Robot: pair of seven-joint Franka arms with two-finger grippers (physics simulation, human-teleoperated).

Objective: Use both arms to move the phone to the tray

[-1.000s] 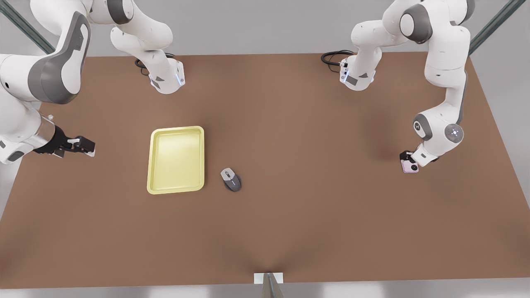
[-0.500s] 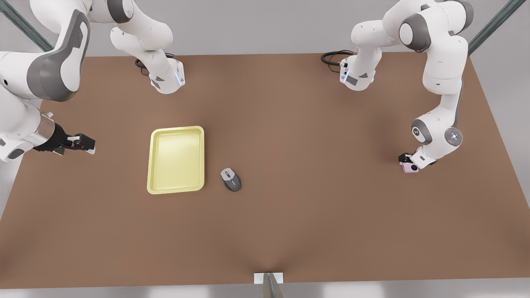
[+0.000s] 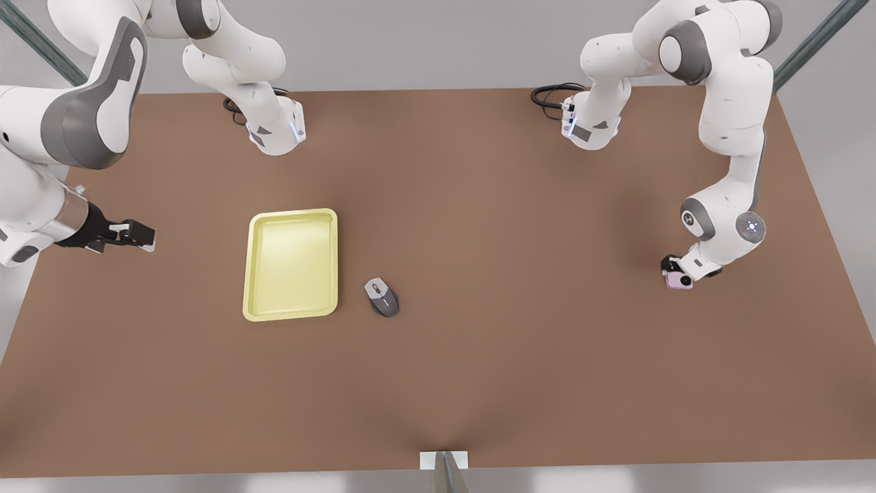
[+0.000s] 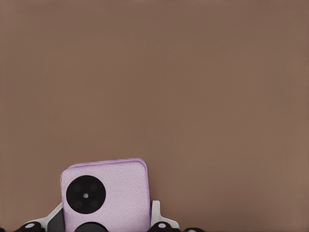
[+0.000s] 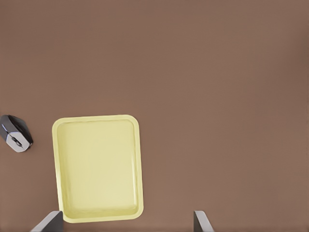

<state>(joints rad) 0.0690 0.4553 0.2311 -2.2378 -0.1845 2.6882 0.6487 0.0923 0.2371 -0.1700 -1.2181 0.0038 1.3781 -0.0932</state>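
front view: the phone (image 3: 678, 279) is held at the front view's right, well apart from the tray (image 3: 292, 264). left wrist view: the left gripper (image 4: 104, 223) is clamped on it. right wrist view: the right gripper (image 5: 128, 223) is spread apart, waiting. a shallow pinch could let it slip in transit.

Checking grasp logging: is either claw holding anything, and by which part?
The left claw grips the phone by its side edges; the right claw is open and empty.
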